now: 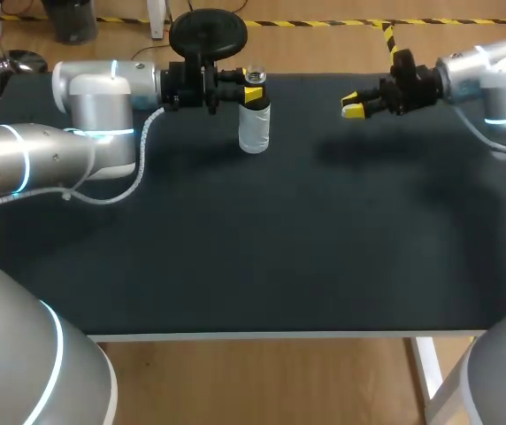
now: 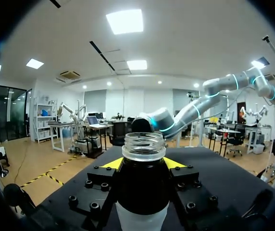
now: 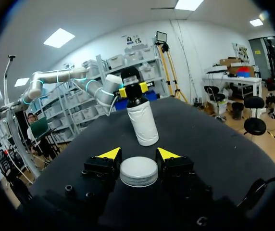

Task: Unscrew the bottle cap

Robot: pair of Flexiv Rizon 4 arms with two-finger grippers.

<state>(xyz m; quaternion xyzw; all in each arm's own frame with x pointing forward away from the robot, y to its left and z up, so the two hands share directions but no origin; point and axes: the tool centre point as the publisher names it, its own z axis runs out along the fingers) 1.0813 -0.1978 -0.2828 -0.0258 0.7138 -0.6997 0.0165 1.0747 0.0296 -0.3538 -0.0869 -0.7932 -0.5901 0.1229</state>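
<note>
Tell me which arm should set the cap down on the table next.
Right, likely: the right gripper holds the white cap, apart from the bottle; the left gripper is shut on the bottle's open neck.

Open-mouthed bottle [image 2: 143, 144] clamped between left gripper [image 2: 142, 163] tips, right arm [image 2: 195, 108] beyond
</note>
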